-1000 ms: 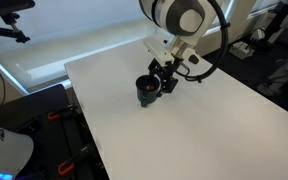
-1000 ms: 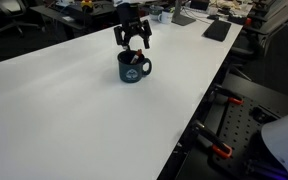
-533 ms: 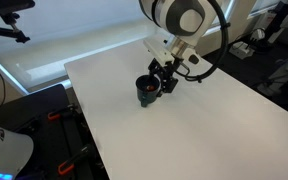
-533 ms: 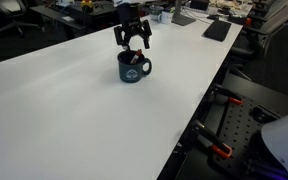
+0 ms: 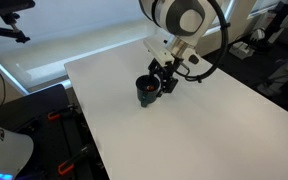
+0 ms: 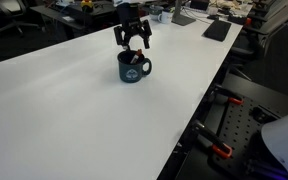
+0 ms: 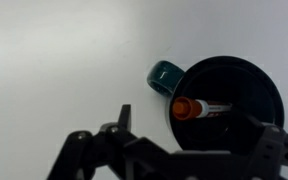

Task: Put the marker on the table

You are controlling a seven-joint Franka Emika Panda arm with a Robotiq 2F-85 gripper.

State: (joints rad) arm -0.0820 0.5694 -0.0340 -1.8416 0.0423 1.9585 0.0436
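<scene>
Fingers stand apart and hold nothing, poised close over the dark cup. Marker lies inside the cup, its orange end toward the teal handle, and does not rest on the counter. Cup stands upright on the white counter in both exterior views.

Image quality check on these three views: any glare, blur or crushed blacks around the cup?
Wrist view: the gripper is a dark, soft-focus silhouette close to the lens; the marker is fairly sharp, the cup interior nearly black. Both exterior views: the table is bright and evenly lit, no hard glare; the marker is small but visible in the cup.
</scene>
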